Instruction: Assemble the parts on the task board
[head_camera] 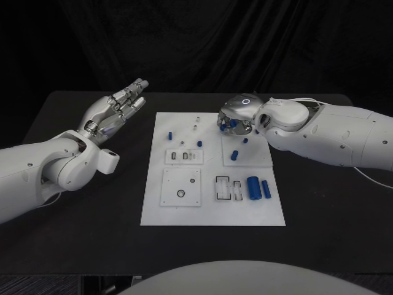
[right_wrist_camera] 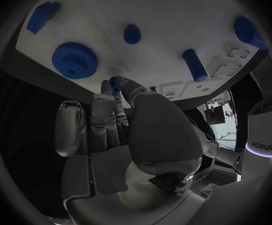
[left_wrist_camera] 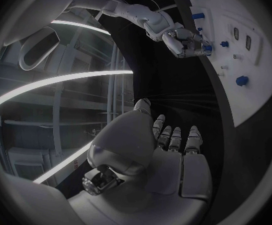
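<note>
**Right hand pinching a small gear over the board**

Nearest me on the task board (head_camera: 212,209) I see two blue cylinders (head_camera: 260,188). Farther out, my right hand (head_camera: 234,118) pinches a small blue gear (right_wrist_camera: 115,81) over the board's far end, beside a large blue gear (right_wrist_camera: 74,60). My left hand (head_camera: 116,109) is spread, empty, above the counter (head_camera: 338,233).

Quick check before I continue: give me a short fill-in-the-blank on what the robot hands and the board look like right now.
1. The right robot hand pinches a small ____ part at its fingertips.
2. The left robot hand, its fingers straight, holds ____.
3. The task board is the colour ____.
4. In the right wrist view, a blue ____ with teeth round its rim lies on the board.

Missing words: blue; nothing; white; gear
</note>
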{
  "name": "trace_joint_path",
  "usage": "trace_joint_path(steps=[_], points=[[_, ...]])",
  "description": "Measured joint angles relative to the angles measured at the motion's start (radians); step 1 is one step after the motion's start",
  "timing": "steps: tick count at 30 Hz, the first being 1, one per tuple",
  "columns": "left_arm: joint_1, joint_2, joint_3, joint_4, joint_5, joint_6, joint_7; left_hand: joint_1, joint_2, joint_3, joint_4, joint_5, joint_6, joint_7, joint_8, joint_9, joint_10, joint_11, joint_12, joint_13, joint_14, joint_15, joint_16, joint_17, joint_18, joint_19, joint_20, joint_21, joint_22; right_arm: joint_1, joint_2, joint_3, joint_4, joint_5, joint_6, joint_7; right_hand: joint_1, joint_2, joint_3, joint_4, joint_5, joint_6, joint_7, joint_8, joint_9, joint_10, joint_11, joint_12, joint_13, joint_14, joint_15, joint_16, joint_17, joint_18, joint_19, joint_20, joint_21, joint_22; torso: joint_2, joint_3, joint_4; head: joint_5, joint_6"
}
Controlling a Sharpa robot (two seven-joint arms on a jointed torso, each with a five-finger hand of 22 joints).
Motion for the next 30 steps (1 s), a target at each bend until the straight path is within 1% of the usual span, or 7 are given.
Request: trace_joint_path(steps=[2,3,6,10,18,21,30], points=[[0.0,0.0,0.0,0.0,0.001,0.0,0.0,0.014,-0.004,0.007,0.002,0.01,-0.043,-0.022,-0.003,-0.004,-0.007,0.003,0.0,-0.002,-0.001,0.01,0.0,0.0,0.0,0.0,0.011,0.0,0.0,0.02,0.004,0.001,0.004,0.003,-0.007,0.002,0.001,0.001,0.0,0.0,0.0,0.001,-0.001,0.0,0.0,0.004,-0.004,0.0,0.0,0.0,0.0,0.0,-0.006,0.0,0.0,0.0,0.0,0.0,0.001,-0.0005,0.0011,0.001,0.005],[0.0,0.0,0.0,0.0,0.001,0.0,0.0,0.013,-0.004,0.008,0.003,0.01,-0.09,-0.054,-0.008,-0.008,-0.011,0.014,0.0,-0.003,-0.001,0.012,0.0,0.0,0.0,0.0,0.011,0.0,0.0,0.029,0.008,0.002,0.005,0.003,-0.01,0.002,0.001,0.001,-0.003,-0.003,0.0,0.001,-0.001,0.0,0.0,0.005,-0.005,-0.001,0.0,0.0,0.0,-0.002,-0.013,0.0,0.0,0.0,0.0,0.0,0.001,-0.0006,0.0015,0.001,0.007],[0.0,0.001,0.0,-0.001,0.002,0.0,0.0,0.013,-0.004,0.008,0.003,0.01,-0.172,-0.11,-0.015,-0.016,-0.012,0.023,0.0,-0.003,-0.001,0.012,0.0,0.0,0.0,0.0,0.011,0.0,0.0,0.045,0.024,0.004,0.003,0.006,-0.017,0.004,0.002,0.003,-0.003,-0.003,-0.005,0.004,0.001,0.0,0.0,0.01,-0.004,-0.001,0.0,0.0,0.0,-0.004,-0.017,0.0,0.0,0.0,0.0,0.0,0.001,-0.0015,0.0023,0.001,0.01],[0.0,0.004,0.0,-0.004,0.003,0.0,0.0,0.013,-0.004,0.008,0.003,0.01,-0.205,-0.141,-0.015,-0.019,-0.011,0.022,0.0,-0.003,0.001,0.014,0.0,0.0,0.0,0.004,0.014,0.0,0.0,0.053,0.056,0.004,-0.014,0.014,-0.02,0.01,0.004,0.004,-0.003,-0.003,-0.005,0.005,0.002,0.0,0.0,0.01,-0.004,-0.001,0.001,0.0,0.0,-0.004,-0.012,0.0,0.0,0.0,0.0,0.0,0.002,-0.002,0.0035,-0.001,0.011],[0.0,0.014,0.0,-0.009,0.003,0.001,0.0,0.013,-0.004,0.008,0.003,0.015,-0.211,-0.147,-0.015,-0.019,-0.008,0.019,0.0,-0.003,0.002,0.016,0.0,0.0,0.0,0.0,0.018,0.0,0.0,0.054,0.123,0.004,-0.073,0.046,-0.018,0.024,0.004,0.004,-0.006,-0.005,-0.013,0.004,0.002,0.0,0.0,0.01,-0.004,-0.011,0.001,0.0,0.0,-0.004,-0.009,0.0,0.0,0.0,0.0,0.0,0.004,-0.002,0.0058,0.0,0.012],[0.0,0.016,0.0,-0.011,0.003,0.002,0.0,0.013,-0.004,0.008,0.003,0.015,-0.207,-0.151,-0.015,-0.019,-0.008,0.019,0.0,-0.003,0.002,0.016,0.0,0.001,0.0,0.0,0.018,0.0,0.0,0.053,0.146,0.004,-0.1,0.054,-0.016,0.027,0.004,0.004,-0.006,-0.005,-0.018,-0.003,0.01,0.0,0.0,0.01,-0.004,-0.012,0.001,0.0,0.0,-0.004,-0.01,0.0,0.0,0.0,0.0,0.0,0.004,-0.0021,0.0058,0.0,0.012],[0.0,0.021,0.0,-0.015,0.004,0.006,0.0,0.013,-0.004,0.008,0.003,0.015,-0.198,-0.142,-0.015,-0.018,-0.008,0.019,0.0,-0.003,0.002,0.016,0.0,0.001,0.0,0.0,0.018,0.0,0.0,0.052,0.193,0.004,-0.163,0.062,-0.005,0.03,0.004,0.004,-0.006,-0.005,-0.02,-0.006,0.013,0.001,0.0,0.001,0.005,-0.026,-0.003,-0.004,0.004,-0.004,-0.009,0.0,0.0,0.0,0.0,0.0,0.002,-0.0021,0.0043,0.001,0.016]])
